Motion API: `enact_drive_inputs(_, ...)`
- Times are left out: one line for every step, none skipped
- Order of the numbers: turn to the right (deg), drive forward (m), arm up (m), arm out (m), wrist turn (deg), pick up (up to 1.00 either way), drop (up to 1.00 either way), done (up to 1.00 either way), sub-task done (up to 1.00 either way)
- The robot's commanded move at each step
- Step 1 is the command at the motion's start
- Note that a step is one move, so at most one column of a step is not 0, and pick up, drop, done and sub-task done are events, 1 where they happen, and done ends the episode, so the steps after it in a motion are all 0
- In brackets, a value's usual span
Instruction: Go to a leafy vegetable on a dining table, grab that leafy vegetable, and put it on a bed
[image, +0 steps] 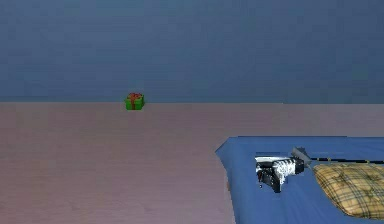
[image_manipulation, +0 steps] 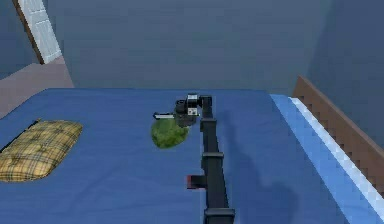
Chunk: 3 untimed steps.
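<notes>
A round green leafy lump (image_manipulation: 170, 133) shows on the blue bed (image_manipulation: 110, 190) in the arm side view. The dark arm bar rises from the bottom edge, and the gripper (image_manipulation: 180, 111) at its far end is right by the top of the green lump. I cannot tell whether the gripper holds the lump or whether it rests on the cover. In the forward view the bed's blue corner (image: 240, 160) shows at lower right.
A plaid yellow pillow (image_manipulation: 40, 149) lies on the bed, and again the pillow (image: 352, 187). A small black and white thing (image: 277, 170) is beside it. A wooden bed rail (image_manipulation: 342, 132) runs along the right. A green gift box (image: 135, 101) stands far off on pinkish floor.
</notes>
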Motion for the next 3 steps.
enact_drive_inputs(0.0,0.0,0.1,0.0,0.0,0.0,0.0,0.0,0.0)
enact_drive_inputs(0.0,0.0,0.0,-0.08,0.0,0.0,0.0,0.0,0.0)
enact_drive_inputs(0.0,0.0,0.0,0.0,0.0,0.0,0.0,1.0,0.0)
